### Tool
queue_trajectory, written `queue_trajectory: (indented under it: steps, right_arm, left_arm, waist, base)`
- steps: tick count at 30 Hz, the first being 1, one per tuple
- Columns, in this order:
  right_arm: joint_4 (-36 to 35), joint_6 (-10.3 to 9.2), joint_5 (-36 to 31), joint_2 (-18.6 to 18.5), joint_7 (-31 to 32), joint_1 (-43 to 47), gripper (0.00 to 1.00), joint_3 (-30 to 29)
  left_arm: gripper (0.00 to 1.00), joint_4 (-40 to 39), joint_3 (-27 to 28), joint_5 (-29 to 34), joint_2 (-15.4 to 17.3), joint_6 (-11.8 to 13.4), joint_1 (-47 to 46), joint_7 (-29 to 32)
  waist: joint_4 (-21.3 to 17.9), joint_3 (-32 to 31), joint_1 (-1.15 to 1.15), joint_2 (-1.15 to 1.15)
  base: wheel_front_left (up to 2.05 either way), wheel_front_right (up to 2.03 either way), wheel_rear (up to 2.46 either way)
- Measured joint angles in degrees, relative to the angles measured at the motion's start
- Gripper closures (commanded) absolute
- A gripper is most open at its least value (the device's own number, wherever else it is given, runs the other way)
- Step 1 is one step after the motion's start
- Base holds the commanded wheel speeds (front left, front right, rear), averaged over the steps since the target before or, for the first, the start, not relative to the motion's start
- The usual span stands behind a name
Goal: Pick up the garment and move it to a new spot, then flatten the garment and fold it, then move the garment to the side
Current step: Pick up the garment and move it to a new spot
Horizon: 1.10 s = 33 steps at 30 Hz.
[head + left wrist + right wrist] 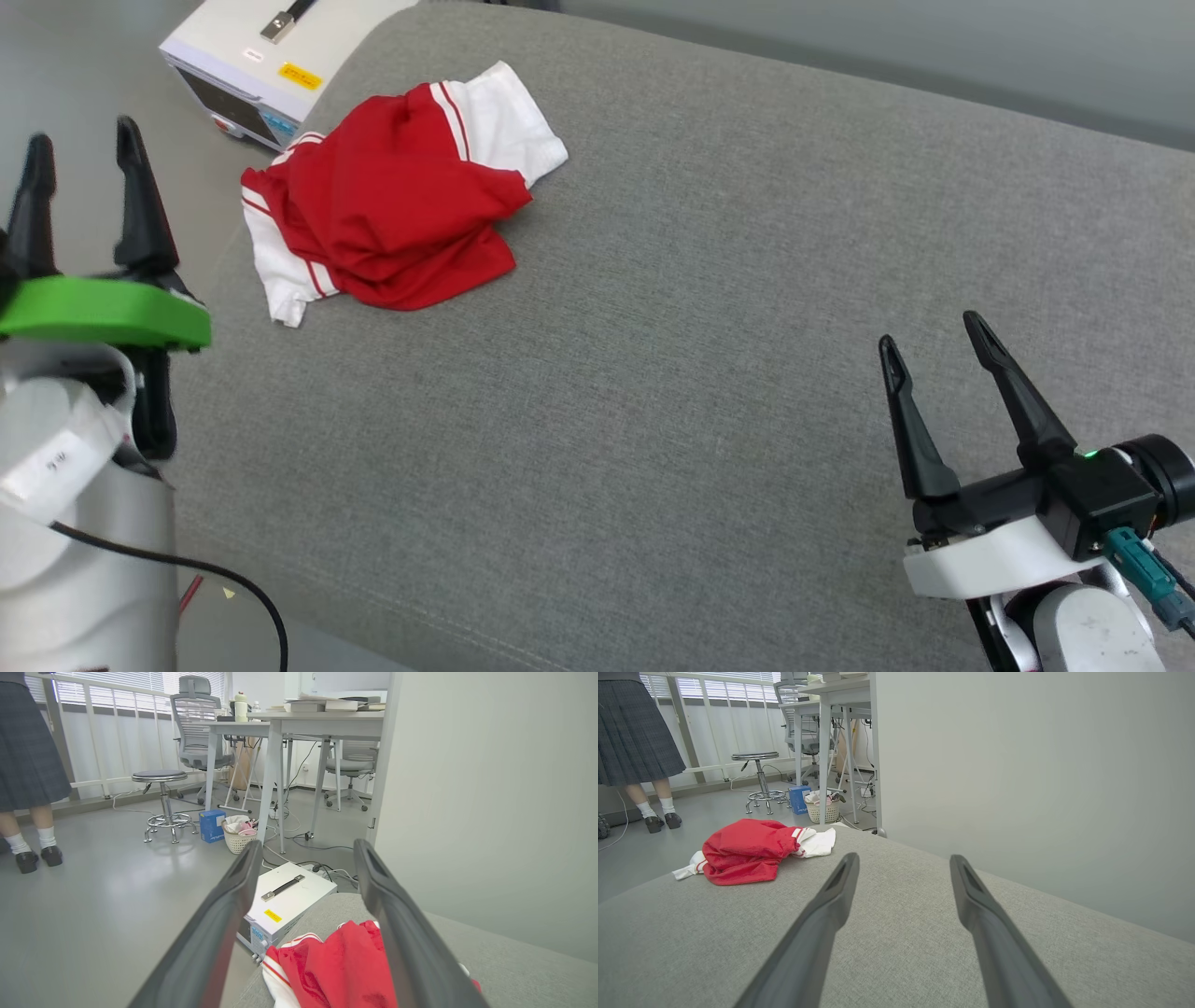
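One garment [392,205] lies crumpled in a heap on the grey fabric cushion [700,327], at its far left end close to the edge. The body is red, and two white sleeves with red-and-white stripe trim stick out of the heap.

Two grippers are in the head view, each with two long dark fingers. The left gripper [82,133] stands spread wide and empty past the cushion's left edge, apart from the garment. The right gripper [929,329] is also spread wide and empty over the cushion's near right part, well apart from the garment.

One white box [271,56] with one metal handle sits on the floor just beyond the garment. It carries one yellow label [301,77], whose print is too small to read.

In the left wrist view the floor beyond holds one round stool [160,775], one blue box [212,825] with unreadable print, one white basket [237,841] and two office chairs [198,723]. One person [28,756] in a dark pleated skirt stands there in two white socks and two black shoes [27,861].
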Motion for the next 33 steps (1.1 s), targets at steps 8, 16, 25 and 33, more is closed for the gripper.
queue_trajectory:
  steps: [8, 16, 25, 33]
  right_arm:
    - [-2.6, 0.00, -0.4, -0.4, -0.1, -3.2, 0.00, -0.7]
    - [-4.1, 0.00, -0.5, -0.6, -0.2, -4.8, 0.00, -0.9]
    - [-5.1, 0.00, -0.5, -1.8, -0.2, -5.8, 0.00, -1.4]
    - [-5.4, 0.00, -0.5, -1.9, -0.2, -7.1, 0.00, -0.8]
  left_arm:
    - [0.00, 7.8, -12.7, -10.5, 11.9, -0.1, -14.4, 3.6]
    - [0.00, 11.2, -30.2, -23.9, 20.5, -0.1, -24.1, 23.5]
    - [0.00, 12.9, -44.7, -35.6, 24.5, -0.2, -29.5, 45.3]
    - [0.00, 19.5, -51.9, -38.5, 24.4, -0.2, -30.6, 51.0]
  waist:
    - [-3.2, 5.8, 0.00, 0.00]
    - [-6.6, 9.7, 0.00, 0.00]
    - [-9.1, 13.5, 0.00, 0.00]
    - [-10.6, 17.1, 0.00, 0.00]
  base:
    - [0.00, 0.00, 0.00]
    - [0.00, 0.00, 0.00]
    - [0.00, 0.00, 0.00]
    - [0.00, 0.00, 0.00]
